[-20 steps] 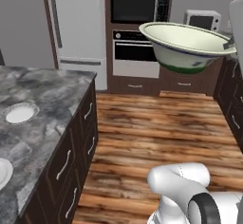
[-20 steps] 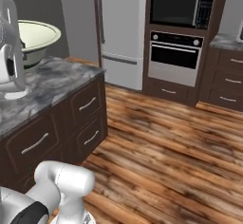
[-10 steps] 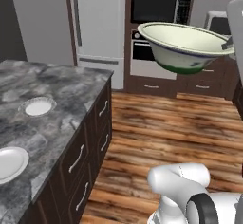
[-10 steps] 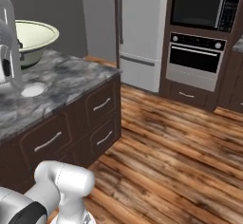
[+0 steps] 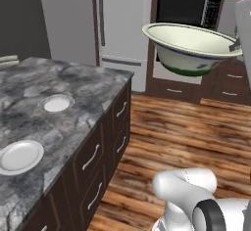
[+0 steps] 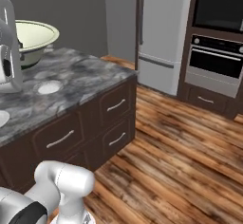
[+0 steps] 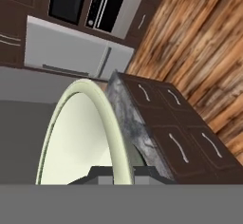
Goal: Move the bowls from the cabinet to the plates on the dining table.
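A round bowl (image 5: 191,46), cream-white inside and green underneath, hangs in the air over the wooden floor, right of the dining table (image 5: 83,85). My gripper (image 5: 237,45) is shut on its right rim. In the hand view the bowl's pale rim (image 7: 114,137) runs up from between my gripper's (image 7: 116,174) jaws. Two small white plates lie on the grey marbled top, the farther plate (image 5: 55,103) and the nearer plate (image 5: 19,156). In the right base view the bowl (image 6: 35,34) is above the table's far side, past a plate (image 6: 49,87). The cabinet is in view along the far wall, past the bowl.
A tall grey fridge (image 5: 122,24) and a built-in microwave (image 5: 188,7) over an oven (image 6: 216,64) line the far wall. The table's dark base has drawers with silver handles (image 5: 90,156). A beige chair back (image 5: 7,59) edges the table's far left. Wood floor (image 5: 191,132) lies open.
The whole picture has shifted, so the base has moved: the dining table and its plates are now larger and more central. The bowl stays in my shut gripper.
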You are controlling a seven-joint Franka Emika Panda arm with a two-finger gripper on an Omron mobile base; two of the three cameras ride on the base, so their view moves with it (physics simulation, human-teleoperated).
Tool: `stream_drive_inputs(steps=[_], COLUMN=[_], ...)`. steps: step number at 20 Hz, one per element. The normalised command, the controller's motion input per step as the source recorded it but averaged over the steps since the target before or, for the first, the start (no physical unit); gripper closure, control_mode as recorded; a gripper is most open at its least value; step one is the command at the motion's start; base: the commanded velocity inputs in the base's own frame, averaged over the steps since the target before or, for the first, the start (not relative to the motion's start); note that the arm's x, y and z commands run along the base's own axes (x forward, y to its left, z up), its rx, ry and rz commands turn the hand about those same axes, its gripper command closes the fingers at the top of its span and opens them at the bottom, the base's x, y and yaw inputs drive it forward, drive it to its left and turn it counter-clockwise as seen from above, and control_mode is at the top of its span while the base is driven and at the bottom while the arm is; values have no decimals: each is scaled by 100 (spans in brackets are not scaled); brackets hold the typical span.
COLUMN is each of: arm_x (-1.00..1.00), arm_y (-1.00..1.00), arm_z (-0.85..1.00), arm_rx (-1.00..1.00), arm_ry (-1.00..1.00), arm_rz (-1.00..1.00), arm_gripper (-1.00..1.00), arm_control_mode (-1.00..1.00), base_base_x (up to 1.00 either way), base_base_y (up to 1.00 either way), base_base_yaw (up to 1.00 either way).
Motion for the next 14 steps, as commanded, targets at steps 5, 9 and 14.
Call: stream_drive_inputs(steps=[5,9,14], arm_x=[0,0,0], arm_y=[0,0,0], arm_z=[0,0,0], arm_rx=[0,0,0], arm_ry=[0,0,0], arm_rz=[0,0,0], arm_gripper=[100,100,100], arm_control_mode=[100,100,100], base_base_x=[0,0,0], base_base_y=[0,0,0], base_base_yaw=[25,25,25])
